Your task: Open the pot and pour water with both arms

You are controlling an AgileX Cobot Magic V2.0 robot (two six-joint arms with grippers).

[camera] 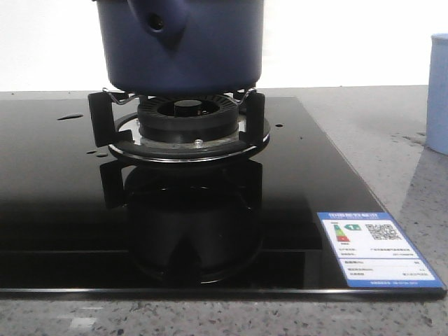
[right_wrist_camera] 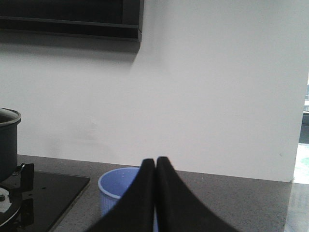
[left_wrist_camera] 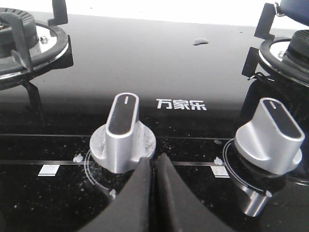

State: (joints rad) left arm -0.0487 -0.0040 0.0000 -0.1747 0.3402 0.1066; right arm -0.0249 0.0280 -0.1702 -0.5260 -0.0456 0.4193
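- Pot [camera: 183, 45]: dark navy, seated on the wire supports of the burner [camera: 187, 126] of the black glass hob [camera: 56, 210]; handle stub with its round hole faces the front camera. In the right wrist view only a slice of the rim and wall appears at the frame edge [right_wrist_camera: 8, 145], and no lid can be made out above that rim, though the far side stays hidden.
- Pale blue cup [right_wrist_camera: 118, 191]: off the hob on the grey counter [right_wrist_camera: 231, 203], partly hidden behind the right gripper [right_wrist_camera: 155, 162]; also at the edge of the front view [camera: 438, 94]. Likely the vessel to receive the water.
- Right gripper: fingers pressed tip to tip, nothing between them, raised and aimed over the cup toward the white wall.
- Left gripper [left_wrist_camera: 153, 159]: fingers likewise together and empty, hovering low just in front of the left control knob [left_wrist_camera: 123, 133], with a second knob [left_wrist_camera: 270, 135] nearer the pot's burner.
- Step in hand, judged: reaching for the pot, neither arm on it yet.
- To do it well: spread the fingers before closing in; take the handle stub squarely so the pot cannot swivel; lift clear of the supports before tilting; keep the spout edge over the cup; steer the left arm away from the knobs.
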